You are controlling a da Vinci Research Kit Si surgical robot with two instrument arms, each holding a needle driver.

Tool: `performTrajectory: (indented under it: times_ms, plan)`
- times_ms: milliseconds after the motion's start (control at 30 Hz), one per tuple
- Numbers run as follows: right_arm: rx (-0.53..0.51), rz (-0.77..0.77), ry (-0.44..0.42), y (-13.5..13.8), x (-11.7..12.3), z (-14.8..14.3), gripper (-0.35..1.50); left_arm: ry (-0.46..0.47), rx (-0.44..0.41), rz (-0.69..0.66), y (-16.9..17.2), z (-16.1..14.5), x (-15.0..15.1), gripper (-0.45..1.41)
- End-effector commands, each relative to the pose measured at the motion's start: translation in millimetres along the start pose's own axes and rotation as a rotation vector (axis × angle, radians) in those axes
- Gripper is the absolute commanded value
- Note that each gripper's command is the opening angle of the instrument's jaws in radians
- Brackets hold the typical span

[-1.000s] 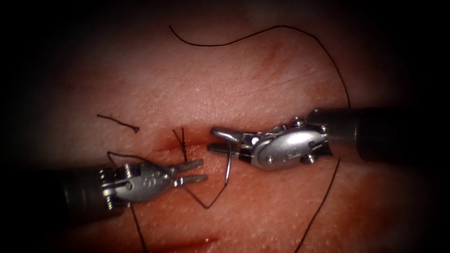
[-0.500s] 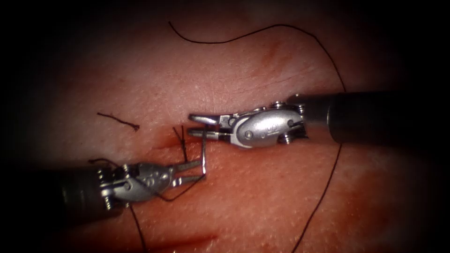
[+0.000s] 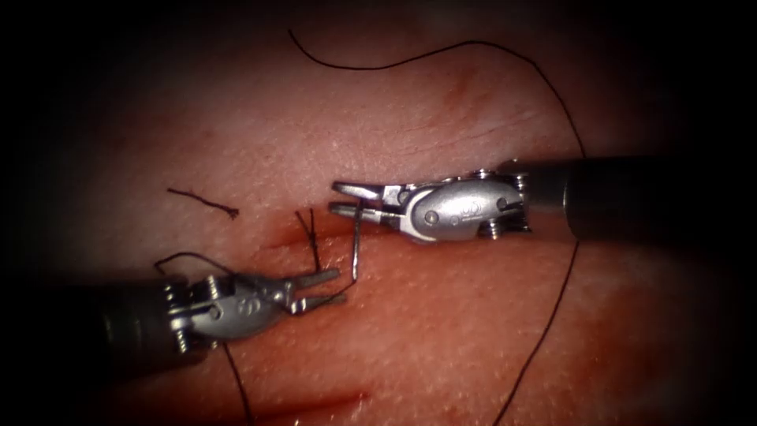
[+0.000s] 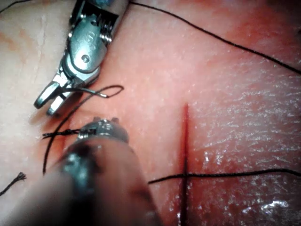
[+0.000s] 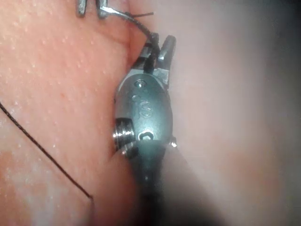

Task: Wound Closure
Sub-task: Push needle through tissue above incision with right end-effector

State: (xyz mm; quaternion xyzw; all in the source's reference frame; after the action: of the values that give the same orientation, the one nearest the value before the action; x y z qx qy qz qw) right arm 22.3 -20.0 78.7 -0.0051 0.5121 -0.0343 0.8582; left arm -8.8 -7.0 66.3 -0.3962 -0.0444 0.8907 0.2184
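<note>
My right tool (image 3: 337, 199) comes in from the right, its jaws shut on the curved needle (image 3: 356, 241) near its upper end. The needle hangs down free of the tissue (image 3: 441, 331), just right of a tied stitch (image 3: 310, 235) on the cut (image 3: 276, 243). Its lower end lies close beside the upper jaw of my left tool (image 3: 341, 286), which stands open and holds nothing. The left wrist view shows the right tool (image 4: 51, 101) gripping the needle (image 4: 101, 92). The right wrist view shows the right tool (image 5: 157, 47) with the needle (image 5: 131, 21) reaching toward the left tool (image 5: 89, 7).
Long dark thread (image 3: 579, 142) arcs over the far tissue and runs down past the right shaft. A short cut piece of thread (image 3: 201, 201) lies left of the stitch. Red fluid (image 3: 323, 404) marks a second line near the front.
The right tool carried the needle left to the left tool's jaws, then drew back slightly right and up. The thread slack below the needle has shrunk. The left tool has barely moved.
</note>
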Motion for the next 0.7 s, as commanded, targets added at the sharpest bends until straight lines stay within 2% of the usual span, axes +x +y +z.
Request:
performTrajectory:
  times_ms: [33,133,333,500,567,700]
  plan:
    - [0.015,0.013,-0.016,0.0,-0.7,0.9,-0.35,0.001,0.000,0.001,0.0,0.5,-0.1,-0.10]
    - [0.045,0.064,-0.057,-1.1,-2.2,1.0,-0.35,0.001,-0.002,0.001,-0.1,0.4,-0.2,-0.10]
    - [0.117,0.187,-0.088,-1.9,-3.2,1.4,-0.35,0.000,0.000,0.000,0.0,0.6,0.0,-0.10]
    - [0.184,0.240,-0.168,-3.8,-5.1,1.4,-0.35,0.000,0.000,0.000,0.0,0.6,0.0,-0.08]
    - [0.233,0.260,-0.235,-5.3,-6.4,0.6,-0.35,0.000,0.000,0.000,-0.1,0.6,0.0,-0.08]
    - [0.292,0.298,-0.313,-6.3,-7.6,-0.1,-0.35,-0.001,0.002,-0.002,-0.1,0.8,0.1,-0.08]
